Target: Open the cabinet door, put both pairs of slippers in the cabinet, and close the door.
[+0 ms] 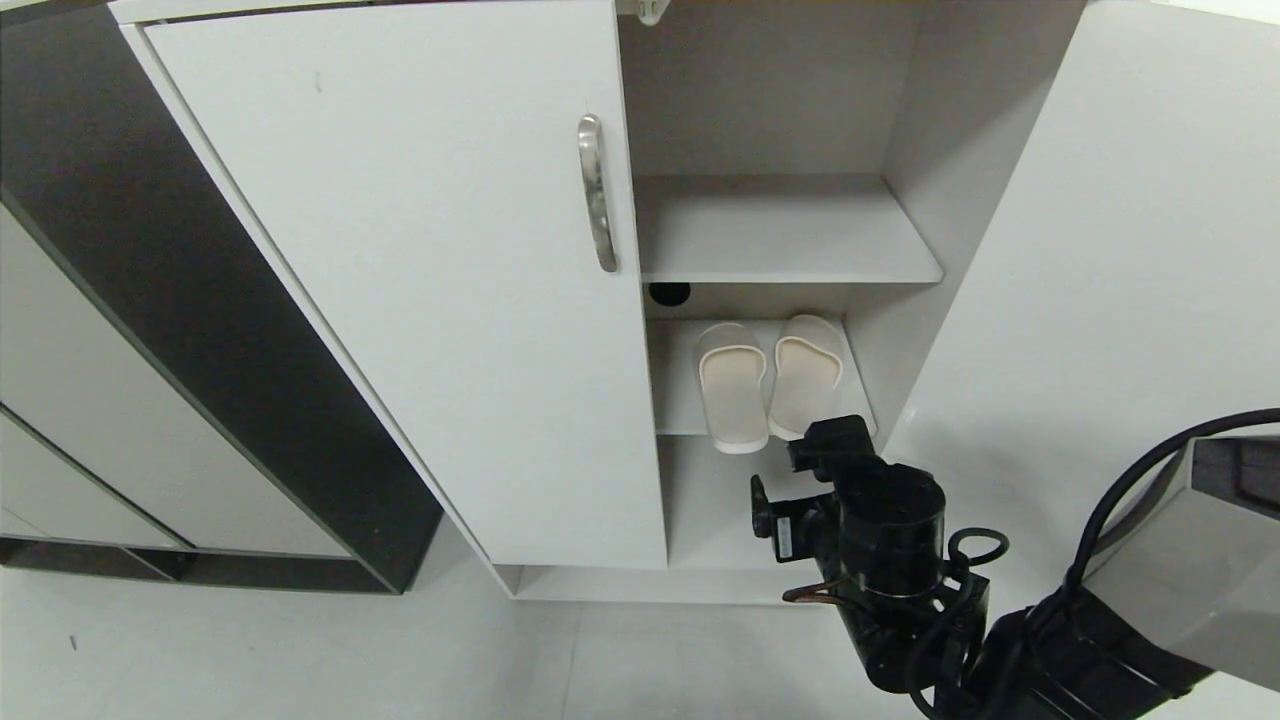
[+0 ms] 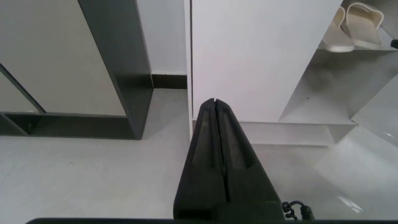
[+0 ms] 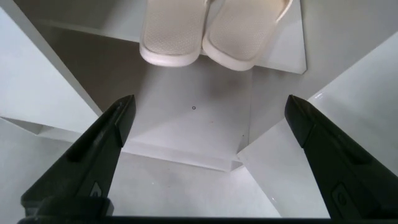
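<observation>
Scanning from the left, a dark panel (image 1: 150,250) is seen beside the cabinet, then the closed door (image 1: 420,280) with its metal handle (image 1: 597,192). Next comes the opened compartment, where a pair of cream slippers (image 1: 808,370) is laid side by side on the middle shelf (image 1: 670,400), toes inward. Their heels are seen to reach the shelf's front edge, and the left one appears to overhang it slightly. That overhang is judged the main hazard: if the arm is lifted or swung carelessly, a heel could be clipped and a slipper dragged off onto the lower board (image 1: 710,510). A heel left proud of the edge could also be caught when the open door (image 1: 1130,260) on the far right is swung shut. A second pair is called for by the task, so room beside or below the first would have to be kept free. The left gripper (image 2: 214,109) is held low over the floor in front of the cabinet base, its jaws pressed fully together with nothing between them. The right gripper (image 3: 211,149) is poised just below and in front of the slippers. Its fingers (image 3: 102,152) are spread wide apart, nothing is held, and neither the slippers nor the shelf is touched.
</observation>
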Available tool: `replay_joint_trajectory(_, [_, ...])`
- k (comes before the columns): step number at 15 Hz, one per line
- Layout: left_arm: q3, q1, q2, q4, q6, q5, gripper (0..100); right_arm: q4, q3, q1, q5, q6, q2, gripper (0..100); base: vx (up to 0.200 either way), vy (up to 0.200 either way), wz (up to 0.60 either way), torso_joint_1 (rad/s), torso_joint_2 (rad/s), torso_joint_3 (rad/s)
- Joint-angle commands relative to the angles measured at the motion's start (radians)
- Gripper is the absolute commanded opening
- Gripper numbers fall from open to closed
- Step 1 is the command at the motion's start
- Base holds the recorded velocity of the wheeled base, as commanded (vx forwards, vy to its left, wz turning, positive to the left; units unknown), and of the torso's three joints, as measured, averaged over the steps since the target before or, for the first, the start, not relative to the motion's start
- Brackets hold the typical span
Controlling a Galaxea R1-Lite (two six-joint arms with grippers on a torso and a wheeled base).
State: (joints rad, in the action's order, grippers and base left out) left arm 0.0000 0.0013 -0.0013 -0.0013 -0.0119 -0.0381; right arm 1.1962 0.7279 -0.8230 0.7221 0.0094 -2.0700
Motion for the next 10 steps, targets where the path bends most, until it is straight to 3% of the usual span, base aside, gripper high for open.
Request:
replay_joint_trajectory(1, [0.0, 0.0, 0.001, 0.0, 0.0, 0.0, 0, 0.0, -0.001, -0.001, -0.001, 0.0, -0.005, 100, 0.0, 0.0, 0.0, 0.0, 0.0, 0.0])
replay_joint_trajectory(4, [0.0, 0.0, 0.001, 0.0, 0.0, 0.0, 0, 0.016, 0.002, -0.001, -0.001, -0.002, -0.016, 100, 0.0, 0.0, 0.0, 0.002, 0.0, 0.071])
replay_joint_trajectory(10, [0.0, 0.0, 0.001, 0.0, 0.0, 0.0, 0, 0.034, 0.005, -0.001, -0.001, -0.005, -0.024, 100, 0.0, 0.0, 0.0, 0.002, 0.0, 0.196])
